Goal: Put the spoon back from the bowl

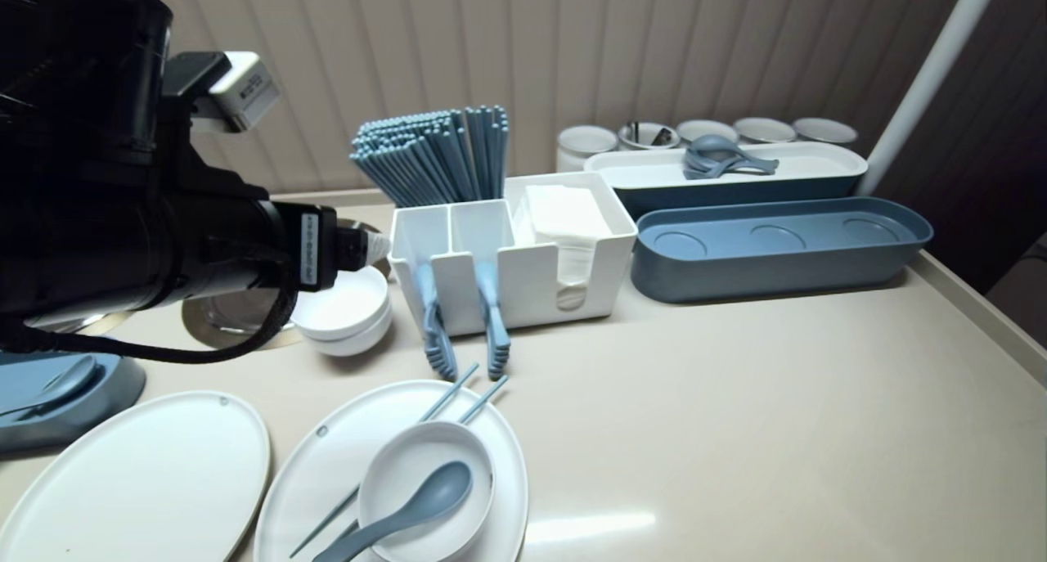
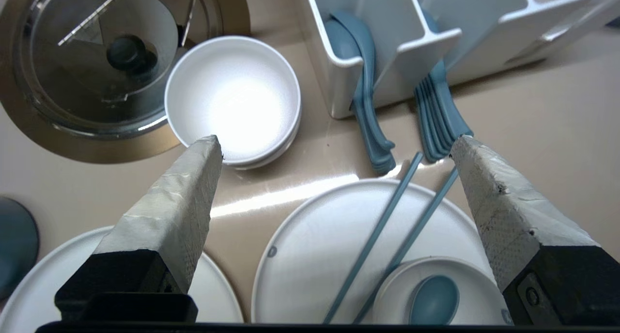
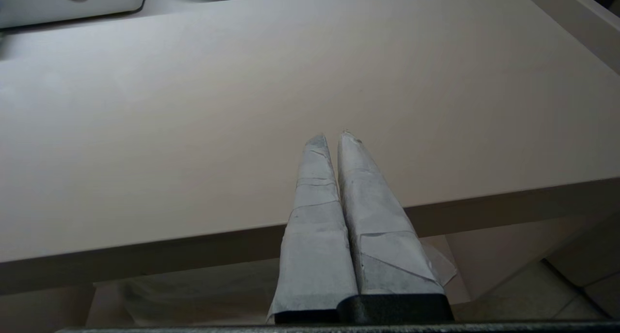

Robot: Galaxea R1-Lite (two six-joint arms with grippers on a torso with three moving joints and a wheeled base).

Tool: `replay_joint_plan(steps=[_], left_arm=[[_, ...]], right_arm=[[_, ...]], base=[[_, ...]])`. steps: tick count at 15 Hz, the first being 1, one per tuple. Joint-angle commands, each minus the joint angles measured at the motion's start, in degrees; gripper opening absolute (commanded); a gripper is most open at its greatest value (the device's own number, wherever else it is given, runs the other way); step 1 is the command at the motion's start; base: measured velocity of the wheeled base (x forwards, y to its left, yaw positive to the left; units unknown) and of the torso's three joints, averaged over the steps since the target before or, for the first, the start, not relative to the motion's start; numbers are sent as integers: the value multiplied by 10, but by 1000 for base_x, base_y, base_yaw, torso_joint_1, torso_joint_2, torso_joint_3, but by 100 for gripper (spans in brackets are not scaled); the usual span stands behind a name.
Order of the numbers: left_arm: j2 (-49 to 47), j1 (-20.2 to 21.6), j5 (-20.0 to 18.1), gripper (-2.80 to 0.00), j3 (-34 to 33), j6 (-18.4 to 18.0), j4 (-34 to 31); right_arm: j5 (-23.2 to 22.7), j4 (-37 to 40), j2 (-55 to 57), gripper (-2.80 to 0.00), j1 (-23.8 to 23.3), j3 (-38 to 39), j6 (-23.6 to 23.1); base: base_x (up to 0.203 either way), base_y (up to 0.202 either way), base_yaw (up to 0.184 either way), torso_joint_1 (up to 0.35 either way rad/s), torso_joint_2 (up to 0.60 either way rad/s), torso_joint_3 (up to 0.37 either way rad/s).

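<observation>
Fingers of left gripper (image 2: 336, 141) stand apart, empty, above slim blue chopsticks (image 2: 385, 216) already laid on round white plate (image 2: 315, 236); second white plate (image 1: 139, 464) bare; right gripper (image 3: 332, 135) parked, fingers together.

Beige worktop (image 1: 736, 398) with a raised lip down its right edge. At the near edge, towards the left corner, two white oval plates sit side by side: the left plate (image 1: 139, 472) and the right plate (image 1: 327, 456). Just behind them is a stack of white bowls (image 1: 343, 312), beside a round steel inset (image 1: 221, 321). Mid-worktop there's a white caddy (image 1: 523, 288), and a blue tray (image 1: 777, 263) just beside it on the right. A longer white-rimmed tray (image 1: 736, 187) is behind that, and white cups (image 1: 585, 145) line the back edge.
</observation>
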State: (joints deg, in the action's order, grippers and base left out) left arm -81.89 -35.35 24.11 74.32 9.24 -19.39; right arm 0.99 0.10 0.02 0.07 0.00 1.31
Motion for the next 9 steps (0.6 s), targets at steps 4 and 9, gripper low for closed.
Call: replay_joint_plan(steps=[4, 9], left_arm=[[-17, -13, -7, 0, 13, 8, -30], [-29, -13, -21, -280, 22, 16, -30]], right_arm=[[0, 0, 0, -280, 0, 0, 0], [0, 0, 0, -280, 0, 0, 0]], base=[[0, 0, 0, 0, 0, 0], [0, 0, 0, 0, 0, 0]])
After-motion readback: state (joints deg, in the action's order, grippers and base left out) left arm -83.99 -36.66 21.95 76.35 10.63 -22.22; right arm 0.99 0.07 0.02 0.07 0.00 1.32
